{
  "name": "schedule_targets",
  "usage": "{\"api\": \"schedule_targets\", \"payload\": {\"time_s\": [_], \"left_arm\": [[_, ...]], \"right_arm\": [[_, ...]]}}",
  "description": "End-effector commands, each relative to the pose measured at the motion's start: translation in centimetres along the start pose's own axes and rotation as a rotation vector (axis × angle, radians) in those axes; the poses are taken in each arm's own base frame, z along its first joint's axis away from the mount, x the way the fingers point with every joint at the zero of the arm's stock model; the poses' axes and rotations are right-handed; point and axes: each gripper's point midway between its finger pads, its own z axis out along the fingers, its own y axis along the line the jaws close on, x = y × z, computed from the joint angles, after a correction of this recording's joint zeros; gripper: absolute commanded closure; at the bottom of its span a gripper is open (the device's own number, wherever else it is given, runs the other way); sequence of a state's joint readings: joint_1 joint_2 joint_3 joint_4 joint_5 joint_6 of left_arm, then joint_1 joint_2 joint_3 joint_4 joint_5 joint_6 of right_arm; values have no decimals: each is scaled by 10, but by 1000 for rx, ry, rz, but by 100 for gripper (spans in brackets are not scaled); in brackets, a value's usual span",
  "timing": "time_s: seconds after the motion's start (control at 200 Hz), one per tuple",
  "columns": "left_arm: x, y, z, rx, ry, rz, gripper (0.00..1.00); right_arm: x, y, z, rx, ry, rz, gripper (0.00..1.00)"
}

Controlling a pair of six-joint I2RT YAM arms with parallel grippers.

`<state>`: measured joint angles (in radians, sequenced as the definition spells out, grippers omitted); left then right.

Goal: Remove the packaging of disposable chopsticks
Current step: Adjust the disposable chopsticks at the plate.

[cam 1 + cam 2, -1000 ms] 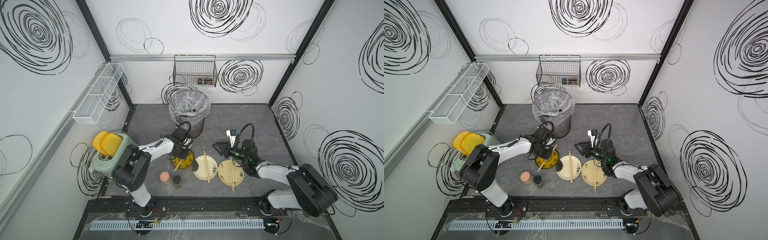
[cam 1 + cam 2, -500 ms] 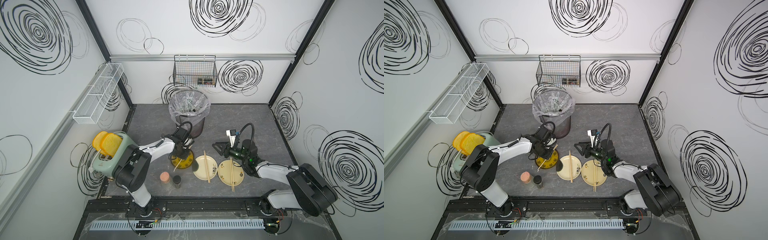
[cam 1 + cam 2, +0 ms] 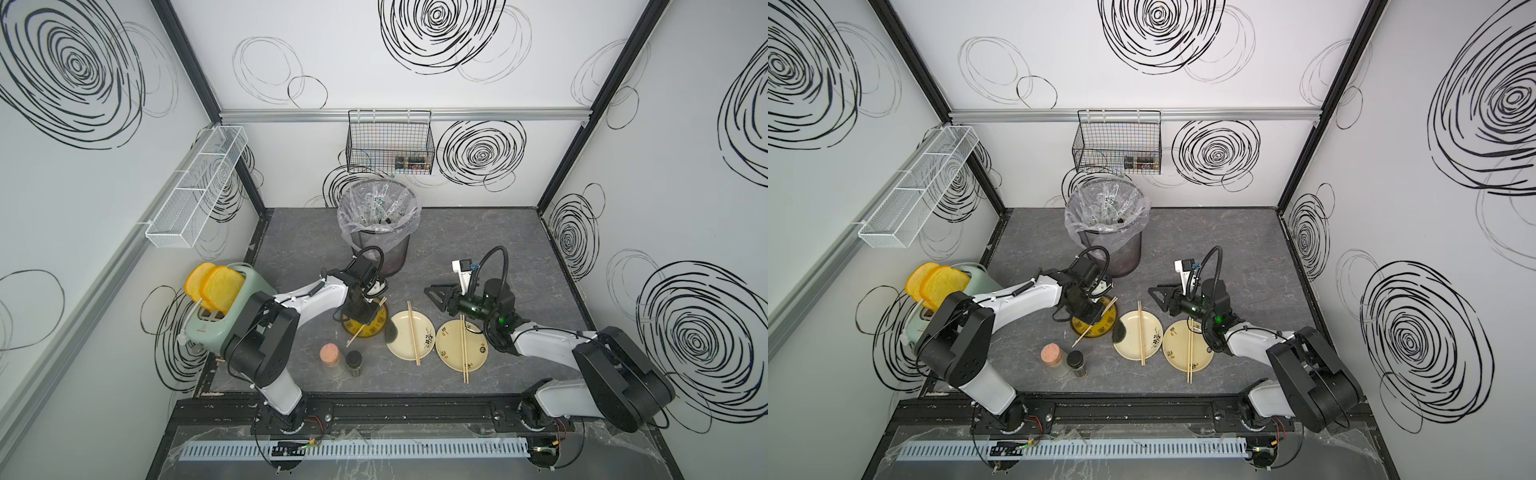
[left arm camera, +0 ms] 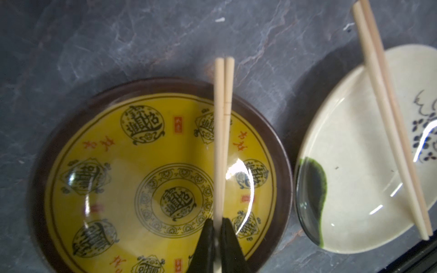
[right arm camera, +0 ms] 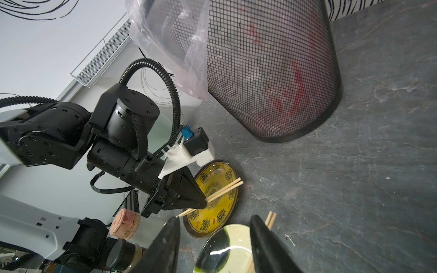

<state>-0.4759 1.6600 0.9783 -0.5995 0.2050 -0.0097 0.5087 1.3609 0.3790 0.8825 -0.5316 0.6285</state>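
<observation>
Front of worktop: bare chopstick pairs [image 3: 414, 338] lie across cream plates [image 3: 397, 351]. Third pair [image 4: 223, 118], also bare, lies over yellow plate [image 4: 118, 189], pinched in left gripper [image 4: 218, 227], jaws narrow. Likely last step, setting pair down. Next: spread jaws, lift clear. Right gripper [image 5: 215, 218] half spread, empty. Packaging sleeves [image 3: 374, 205] sit in lined mesh bin [image 3: 395, 257] at back.

Chopsticks [image 4: 218, 141] grip end behind L fingers [image 4: 205, 248]; wire basket [image 3: 374, 141] item indistinct

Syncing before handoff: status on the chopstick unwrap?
Left jaws shut on bare chopstick pair across yellow plate. Right jaws open, empty. Two more bare pairs on cream plates. Nothing blocking.
</observation>
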Motion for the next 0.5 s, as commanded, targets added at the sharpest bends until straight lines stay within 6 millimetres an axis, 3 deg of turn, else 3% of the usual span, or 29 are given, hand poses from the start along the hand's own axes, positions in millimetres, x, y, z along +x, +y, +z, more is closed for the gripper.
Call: {"api": "schedule_targets", "payload": {"time_s": [0.0, 0.34, 0.495], "left_arm": [[7, 3, 6, 15, 22, -2, 82], [1, 12, 6, 2, 9, -5, 77], [-3, 13, 6, 4, 11, 14, 82]], "right_arm": [[-8, 7, 4, -22, -11, -8, 49], [-8, 7, 4, -20, -14, -10, 49], [-9, 7, 4, -21, -14, -10, 49]]}}
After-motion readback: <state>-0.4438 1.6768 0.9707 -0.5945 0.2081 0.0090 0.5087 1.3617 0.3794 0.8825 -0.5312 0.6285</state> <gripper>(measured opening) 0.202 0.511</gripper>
